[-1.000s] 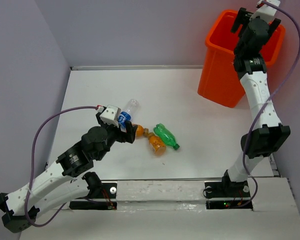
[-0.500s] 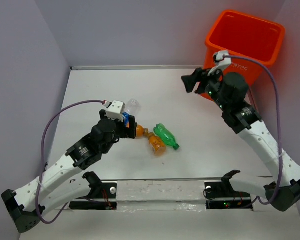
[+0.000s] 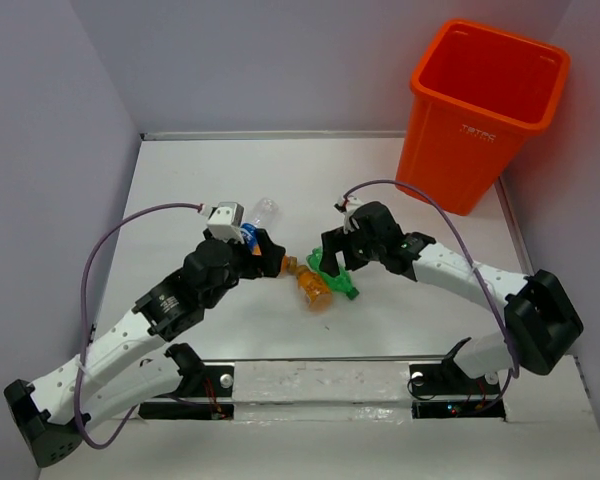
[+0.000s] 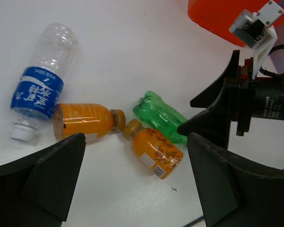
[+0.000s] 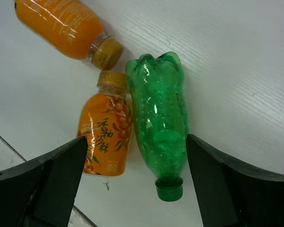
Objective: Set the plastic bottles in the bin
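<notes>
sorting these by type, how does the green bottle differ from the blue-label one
The green bottle is green with no label; the blue-label bottle is clear with a blue wrap. The green bottle's cap is green, the blue-label bottle's white. The green bottle lies under the open right gripper; the blue-label bottle lies farther left, past the orange bottles. Both lie on their sides, capped.

**Your targets, as they lie**

You have a clear blue-labelled bottle (image 4: 38,92), an orange bottle (image 4: 85,121) almost cap to cap with a second orange bottle (image 4: 154,150), and a capped green bottle (image 4: 163,117). All lie flat, clustered mid-surface (image 3: 230,180). The orange bin (image 3: 450,165) stands upright at the far right, well apart.
</notes>
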Tool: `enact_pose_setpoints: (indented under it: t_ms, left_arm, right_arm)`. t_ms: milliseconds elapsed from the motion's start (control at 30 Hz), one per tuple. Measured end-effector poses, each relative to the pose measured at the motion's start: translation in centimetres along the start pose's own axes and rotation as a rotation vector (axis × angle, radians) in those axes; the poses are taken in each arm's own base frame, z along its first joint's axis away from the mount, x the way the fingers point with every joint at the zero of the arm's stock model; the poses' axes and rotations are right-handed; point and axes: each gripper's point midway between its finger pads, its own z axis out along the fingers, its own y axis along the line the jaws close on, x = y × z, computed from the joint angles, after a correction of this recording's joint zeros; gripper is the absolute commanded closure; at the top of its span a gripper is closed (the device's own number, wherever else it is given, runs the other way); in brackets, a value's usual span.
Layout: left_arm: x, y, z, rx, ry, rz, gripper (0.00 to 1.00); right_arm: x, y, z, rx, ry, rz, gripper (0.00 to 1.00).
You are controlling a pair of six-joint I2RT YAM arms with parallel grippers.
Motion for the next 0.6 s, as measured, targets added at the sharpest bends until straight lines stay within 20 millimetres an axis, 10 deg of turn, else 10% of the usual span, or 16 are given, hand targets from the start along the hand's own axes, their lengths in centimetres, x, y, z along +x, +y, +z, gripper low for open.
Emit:
enact_pose_setpoints:
  t_ms: [400,600]
  left_arm:
    - [12.6,-1.2,1.9,0.124,0.314,-0.253,0.01]
    - [13.3,-2.2,3.1,0.142,0.337,-0.294,0.01]
  right_arm:
    - [3.0,-2.4,3.0,0.083,0.097,0.007,0.14]
    - [4.3,-3.3,3.9,0.116,0.139,-0.001,0.24]
